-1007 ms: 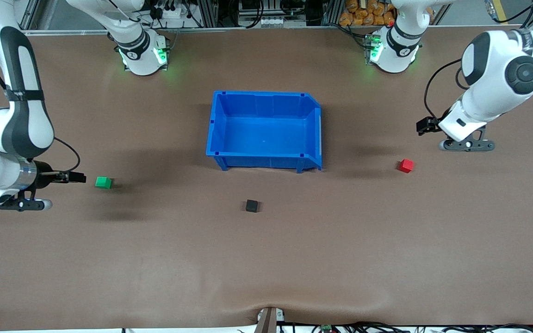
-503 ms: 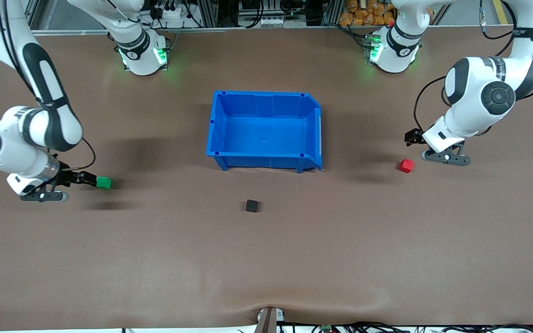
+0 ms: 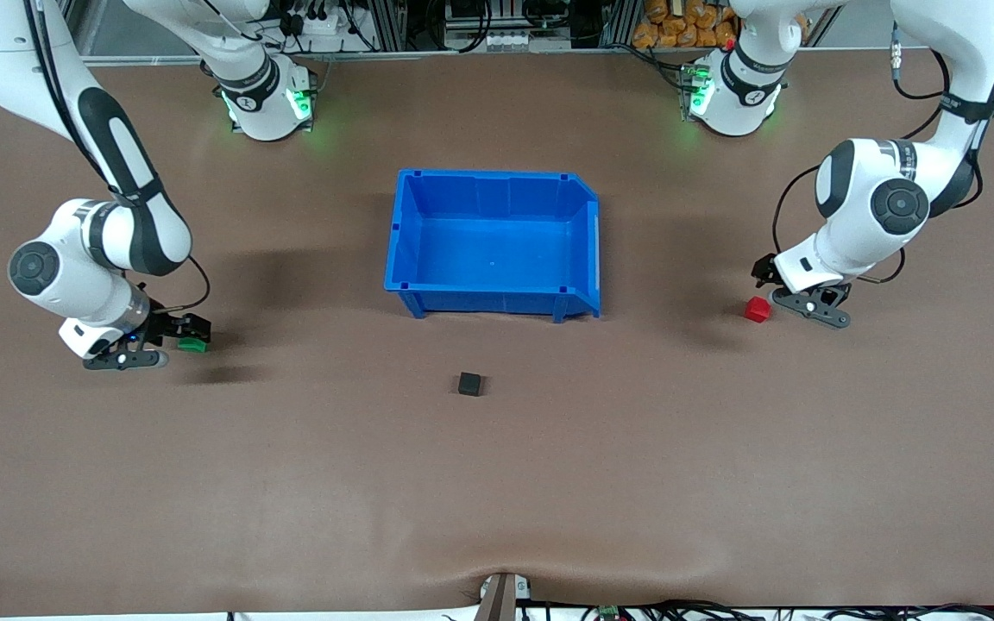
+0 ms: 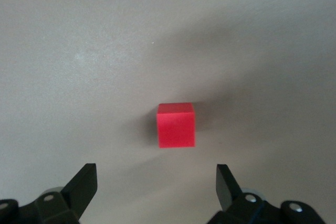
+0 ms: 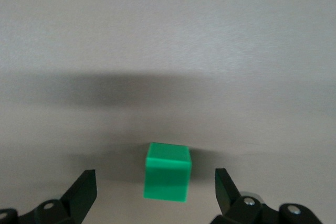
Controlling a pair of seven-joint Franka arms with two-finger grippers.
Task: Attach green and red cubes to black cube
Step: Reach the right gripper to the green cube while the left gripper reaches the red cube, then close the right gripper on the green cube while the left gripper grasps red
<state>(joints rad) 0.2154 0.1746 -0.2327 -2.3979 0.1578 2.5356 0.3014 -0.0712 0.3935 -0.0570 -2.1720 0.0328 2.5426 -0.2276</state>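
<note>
Wrist views | left gripper (image 4: 153, 192) wide open over red cube (image 4: 176, 125) | right gripper (image 5: 152, 195) wide open over green cube (image 5: 167, 179)

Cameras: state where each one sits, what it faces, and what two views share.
Front view: high across the table, facing both arms, blue bin, black cube.
Left wrist view: looks down past the open left gripper at the red cube.
Right wrist view: open right gripper, green cube.
Shared: both cubes also show in front.

The bin (image 3: 494, 244) sits mid-table, with one cube (image 3: 469, 384) nearer the camera and another toward each arm's end.
</note>
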